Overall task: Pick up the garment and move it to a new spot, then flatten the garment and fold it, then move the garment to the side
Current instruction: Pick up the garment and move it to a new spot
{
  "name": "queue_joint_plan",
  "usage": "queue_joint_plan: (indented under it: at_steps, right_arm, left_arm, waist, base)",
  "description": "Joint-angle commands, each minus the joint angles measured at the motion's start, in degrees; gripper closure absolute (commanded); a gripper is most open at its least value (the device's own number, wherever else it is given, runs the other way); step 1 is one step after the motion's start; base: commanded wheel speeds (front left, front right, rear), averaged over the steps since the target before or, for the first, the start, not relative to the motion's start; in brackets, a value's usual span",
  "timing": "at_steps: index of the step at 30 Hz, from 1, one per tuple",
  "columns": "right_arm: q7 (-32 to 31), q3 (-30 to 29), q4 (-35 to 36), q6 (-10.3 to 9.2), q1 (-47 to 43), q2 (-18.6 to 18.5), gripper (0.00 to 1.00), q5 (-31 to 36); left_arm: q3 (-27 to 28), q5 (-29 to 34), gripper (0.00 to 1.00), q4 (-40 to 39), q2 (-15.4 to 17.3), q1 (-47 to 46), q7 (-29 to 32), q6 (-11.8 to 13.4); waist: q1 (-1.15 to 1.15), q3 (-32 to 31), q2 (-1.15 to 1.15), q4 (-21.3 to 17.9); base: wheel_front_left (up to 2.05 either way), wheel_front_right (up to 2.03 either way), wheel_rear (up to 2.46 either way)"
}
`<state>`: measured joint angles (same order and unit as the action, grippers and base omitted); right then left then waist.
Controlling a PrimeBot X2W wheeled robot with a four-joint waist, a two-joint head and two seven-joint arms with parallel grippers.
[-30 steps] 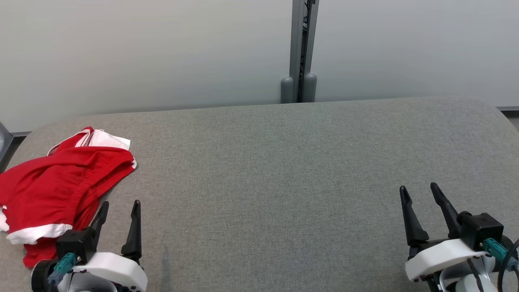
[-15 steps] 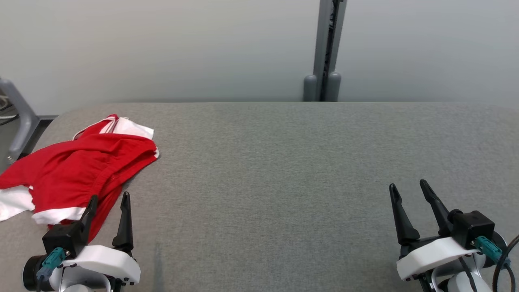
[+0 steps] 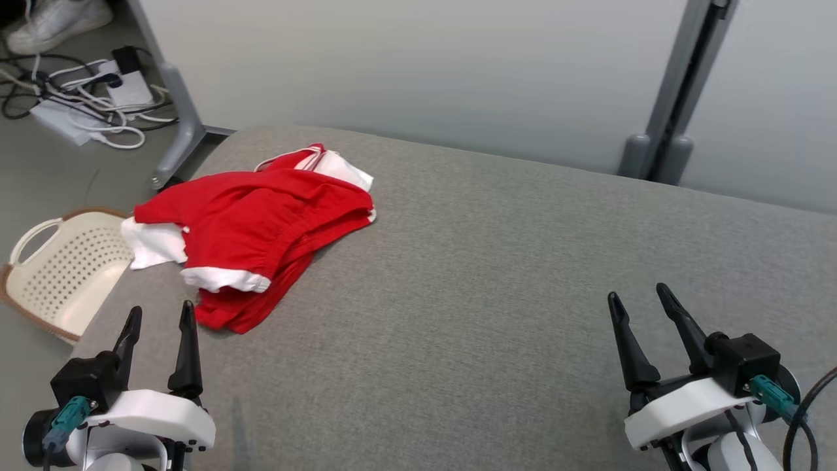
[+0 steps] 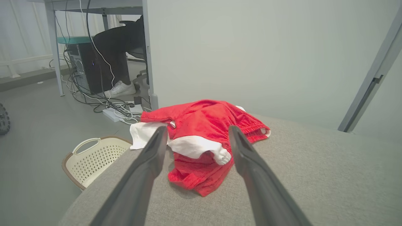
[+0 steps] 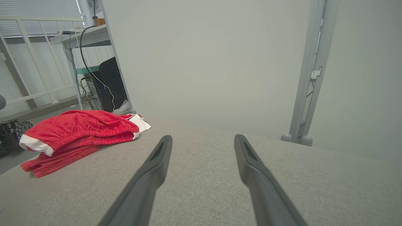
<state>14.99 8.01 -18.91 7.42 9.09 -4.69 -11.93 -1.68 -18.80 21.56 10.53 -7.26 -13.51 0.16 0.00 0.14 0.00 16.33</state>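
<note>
The garment, red with white trim, lay crumpled in a loose heap at the far left corner of the grey cloth-covered table. One white part of it reached the table's left edge. My left gripper hung over the near left corner, its two dark fingers spread apart and nothing between them. It pointed toward the heap, whose nearest red fold lay just beyond my fingertips without touching them. In my left wrist view the heap sat framed between the two fingers, further along the table. My right gripper hovered over the near right part of the table, well apart from the garment. Its fingers were likewise spread wide and empty, with bare grey cloth ahead of them. On the floor beside the table's left edge stood a cream perforated basket with a brown rim, close to the garment's white part. Further back on the floor lay a tangle of cables with a power strip, and a person's white shoe. A pale partition ran behind the table, with a grey post toward my right.
</note>
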Motion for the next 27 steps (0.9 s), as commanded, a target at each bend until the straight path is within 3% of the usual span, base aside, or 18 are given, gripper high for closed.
queue_joint_plan:
  at_steps: [1, 11, 27]
  right_arm:
    - [0.3, 0.3, 0.4, 0.12, 0.6, -0.3, 0.00, -0.1]
    - [0.3, 1.5, 0.8, 0.12, 0.8, -0.3, 0.00, 0.4]
    - [0.3, 1.2, 1.3, 0.12, 0.3, -0.4, 0.00, 0.6]
  left_arm:
    - [0.4, -0.5, 0.00, 0.0, 0.5, -0.3, -0.4, 0.2]
    - [0.6, -0.7, 0.00, 0.4, 0.9, 0.2, -1.0, 0.3]
    - [-0.2, -0.7, 0.00, 1.1, 0.9, -0.4, -1.3, 0.7]
  waist:
    - [0.00, 0.4, 0.00, 3.8]
    - [0.00, 0.5, 0.00, 8.0]
    - [0.00, 0.3, 0.00, 7.9]
  base:
    - [0.00, 0.00, 0.00]
    - [0.00, 0.00, 0.00]
    - [0.00, 0.00, 0.00]
